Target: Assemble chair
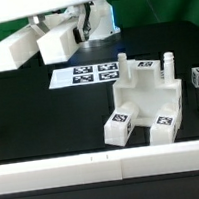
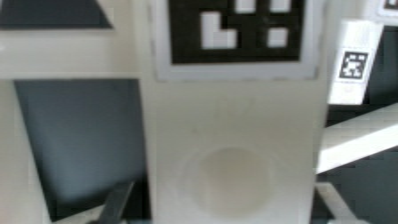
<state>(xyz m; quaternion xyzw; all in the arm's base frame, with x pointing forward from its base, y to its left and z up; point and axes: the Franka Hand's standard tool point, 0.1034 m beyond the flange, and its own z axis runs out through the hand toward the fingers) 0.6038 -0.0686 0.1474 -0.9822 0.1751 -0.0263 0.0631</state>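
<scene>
Tagged chair part (image 2: pixel 231 140) is sitting clamped in the gripper (image 2: pixel 219 205). Success is probably hinging on lining it up squarely with the seat assembly (image 1: pixel 143 100).

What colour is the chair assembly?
The chair is white with black-and-white square tags; clearest in the exterior view.

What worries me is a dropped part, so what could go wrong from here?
1. The hand is shut on a tagged white piece, apparently held off the table. If the grip slips, the piece could twist or fall.
2. The half-built chair stands free with narrow pegs pointing up. A slightly misaligned approach might miss them or shove the chair.
</scene>
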